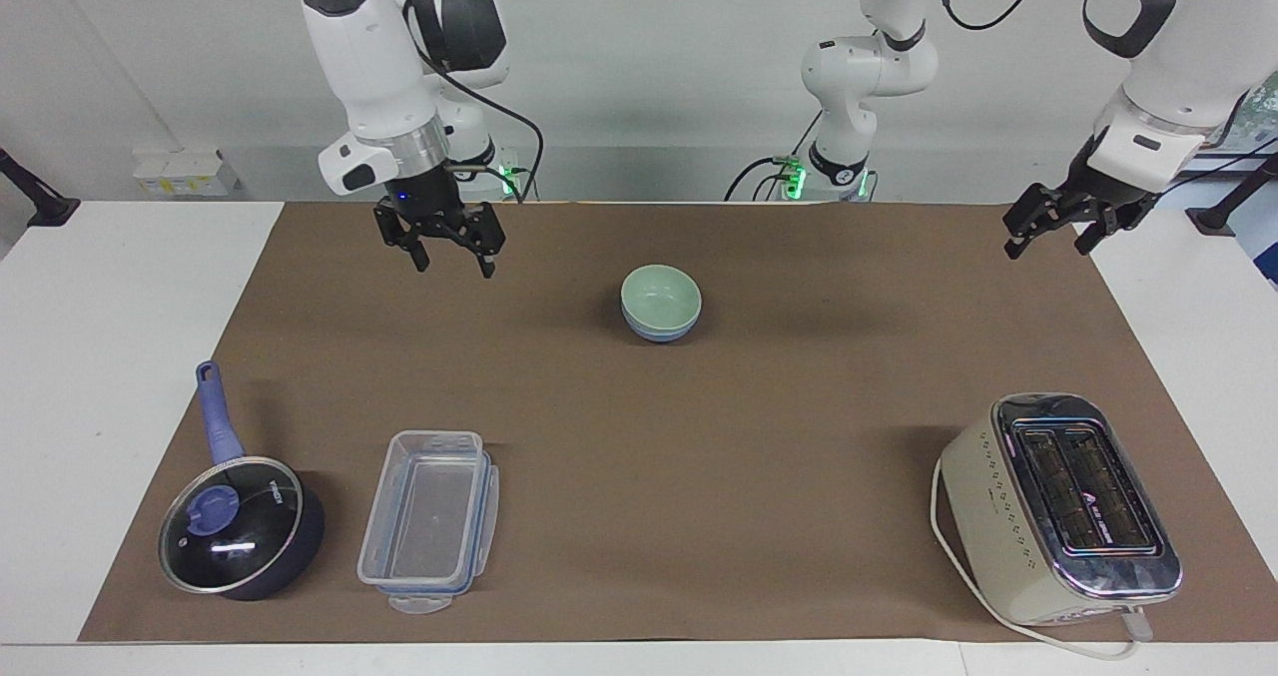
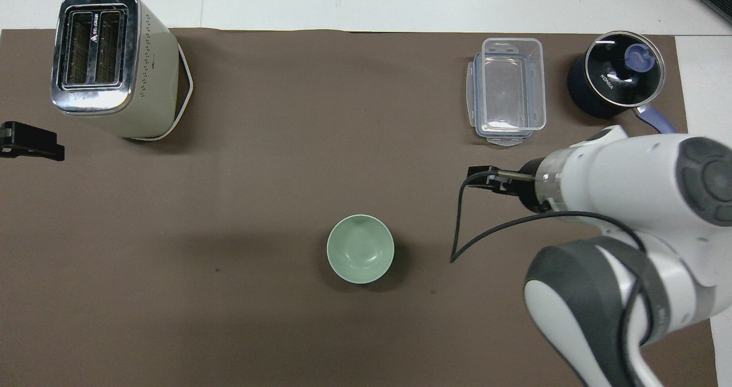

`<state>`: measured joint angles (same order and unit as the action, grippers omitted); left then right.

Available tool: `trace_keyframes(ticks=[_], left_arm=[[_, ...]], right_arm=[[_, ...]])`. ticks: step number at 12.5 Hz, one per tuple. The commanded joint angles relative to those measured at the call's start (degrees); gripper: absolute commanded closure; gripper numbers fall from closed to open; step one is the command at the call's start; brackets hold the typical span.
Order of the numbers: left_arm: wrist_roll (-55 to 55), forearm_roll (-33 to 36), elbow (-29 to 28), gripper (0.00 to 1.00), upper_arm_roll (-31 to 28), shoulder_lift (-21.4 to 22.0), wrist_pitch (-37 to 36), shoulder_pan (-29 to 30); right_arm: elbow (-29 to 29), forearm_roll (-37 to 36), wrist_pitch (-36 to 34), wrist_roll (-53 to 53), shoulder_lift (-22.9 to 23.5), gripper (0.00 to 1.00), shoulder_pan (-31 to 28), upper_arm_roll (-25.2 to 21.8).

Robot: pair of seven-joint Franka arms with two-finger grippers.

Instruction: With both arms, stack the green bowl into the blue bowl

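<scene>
The green bowl (image 1: pixel 661 295) sits nested inside the blue bowl (image 1: pixel 655 334) on the brown mat, near the robots' side at the middle. In the overhead view only the green bowl (image 2: pixel 360 248) shows; the blue bowl is hidden under it. My right gripper (image 1: pixel 449 254) is open and empty, raised over the mat toward the right arm's end, well apart from the bowls. The right arm (image 2: pixel 629 204) covers only part of it in the overhead view. My left gripper (image 1: pixel 1048 234) is open and empty, held in the air over the mat's edge at the left arm's end, waiting.
A cream toaster (image 1: pixel 1063 506) stands farthest from the robots at the left arm's end. A clear plastic container (image 1: pixel 429 521) and a dark blue lidded pan (image 1: pixel 240 526) with a blue handle stand at the right arm's end, also farthest from the robots.
</scene>
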<state>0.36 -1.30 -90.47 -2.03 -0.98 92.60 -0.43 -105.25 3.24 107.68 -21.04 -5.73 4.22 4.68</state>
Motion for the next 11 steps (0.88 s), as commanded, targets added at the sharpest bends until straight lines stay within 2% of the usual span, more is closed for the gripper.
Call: trace_keyframes(ticks=[1, 4, 7, 11], left_arm=[[0.25, 1.21, 0.56, 0.00, 0.10, 0.27, -1.10, 0.17], [0.25, 1.21, 0.56, 0.00, 0.10, 0.28, -1.10, 0.17], [0.25, 1.21, 0.56, 0.00, 0.10, 0.19, -1.10, 0.17], [0.25, 1.21, 0.56, 0.00, 0.10, 0.19, -1.10, 0.17]], right_arm=[[7.41, -1.83, -6.94, 3.19, 1.07, 0.00, -2.90, 0.68], [13.39, -4.73, -12.65, 5.82, 1.86, 0.00, -4.74, 0.77], [21.19, -5.61, -19.67, 7.15, 5.54, 0.00, -5.80, 0.77], [23.51, -6.05, -20.84, 8.73, 7.31, 0.00, -6.51, 0.68]])
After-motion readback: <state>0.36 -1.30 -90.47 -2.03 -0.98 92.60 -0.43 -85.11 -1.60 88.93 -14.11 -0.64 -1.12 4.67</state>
